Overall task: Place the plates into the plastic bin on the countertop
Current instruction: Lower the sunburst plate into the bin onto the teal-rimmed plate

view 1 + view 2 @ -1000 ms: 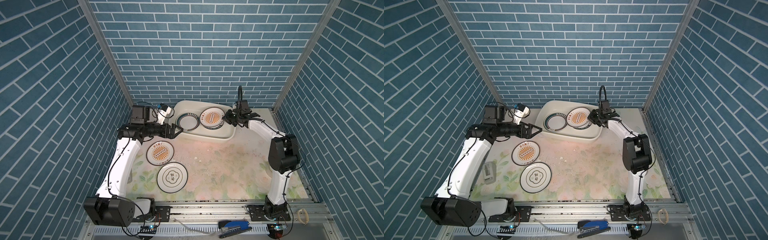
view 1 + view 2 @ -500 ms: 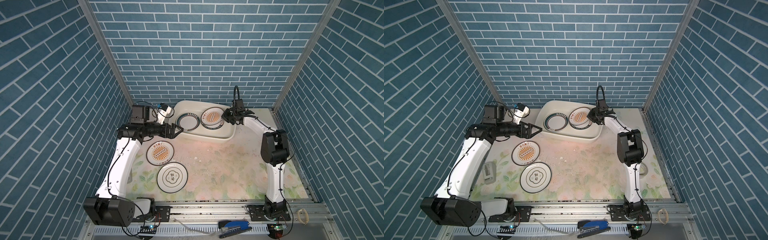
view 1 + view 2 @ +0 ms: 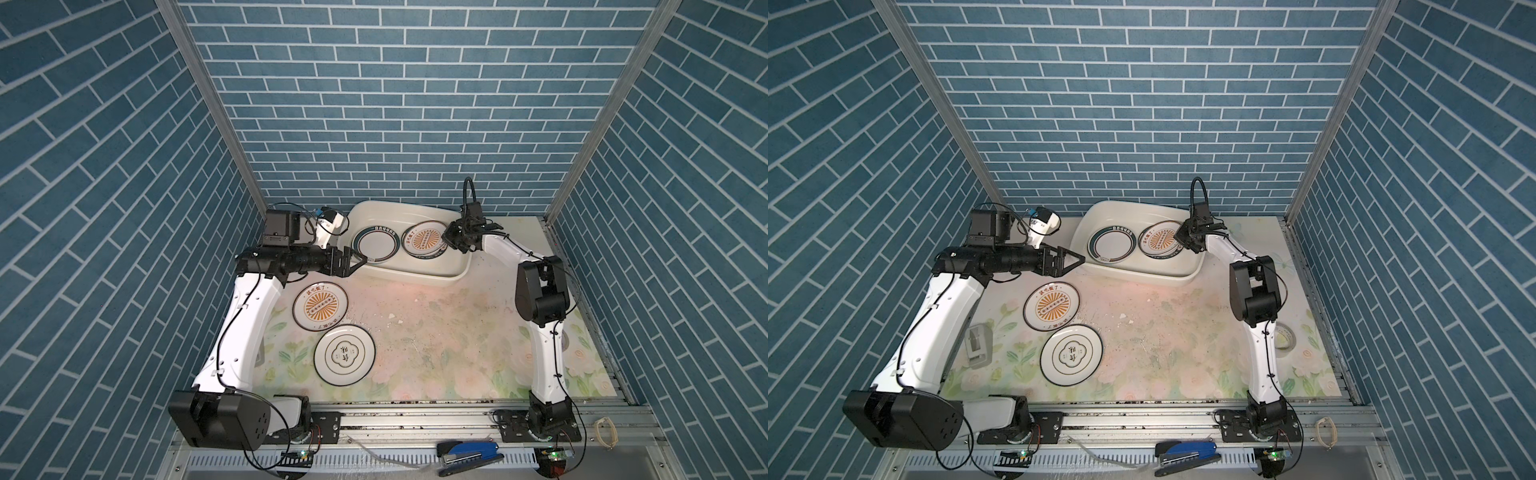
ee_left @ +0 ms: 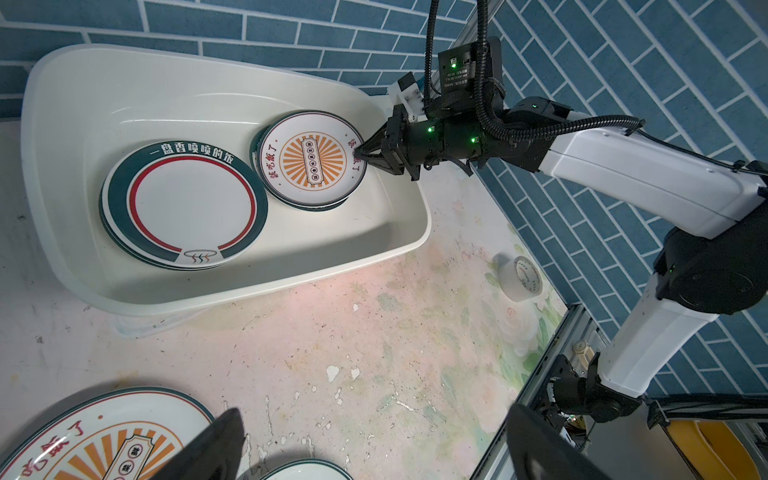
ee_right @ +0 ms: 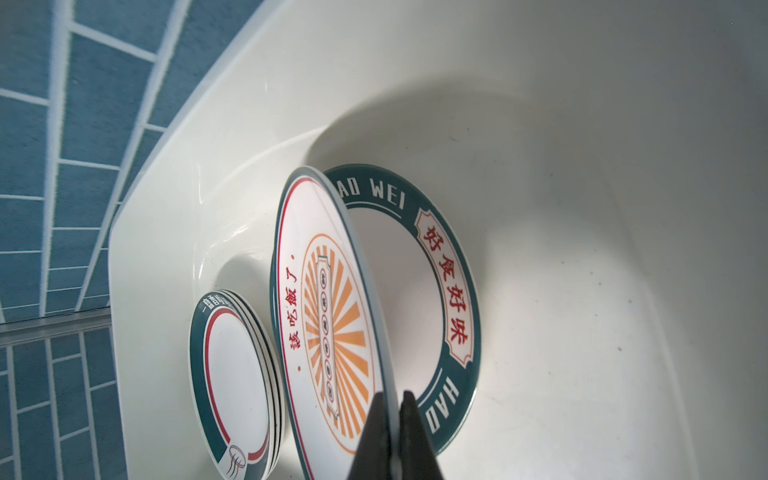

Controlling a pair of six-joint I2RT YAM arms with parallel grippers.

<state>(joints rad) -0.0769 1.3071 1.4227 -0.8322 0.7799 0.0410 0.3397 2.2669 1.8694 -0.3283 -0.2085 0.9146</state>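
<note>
The right hand [image 3: 445, 237] is pressed together on the rim of a sunburst plate [image 4: 311, 160], which is pinched at its edge between the two fingertips [image 5: 374, 436]. This plate is held tilted inside the plastic bin [image 3: 415, 277], above a green-banded plate [image 5: 449, 291] lying flat directly beneath the hand. Whether the far edge of the held plate rests on the one below cannot be told. Beyond the held plate, on the side away from the right hand, a stack of red-ringed plates [image 4: 183, 208] is seen in the same bin.

The left hand [image 3: 1073, 262] is spread wide with nothing between its fingers, just beside the bin's rim. Below it and slightly behind, a second sunburst plate [image 3: 320, 306] lies flat on the bench [image 3: 436, 332]. A clover plate [image 3: 345, 356] is set farther back, toward that arm's base.
</note>
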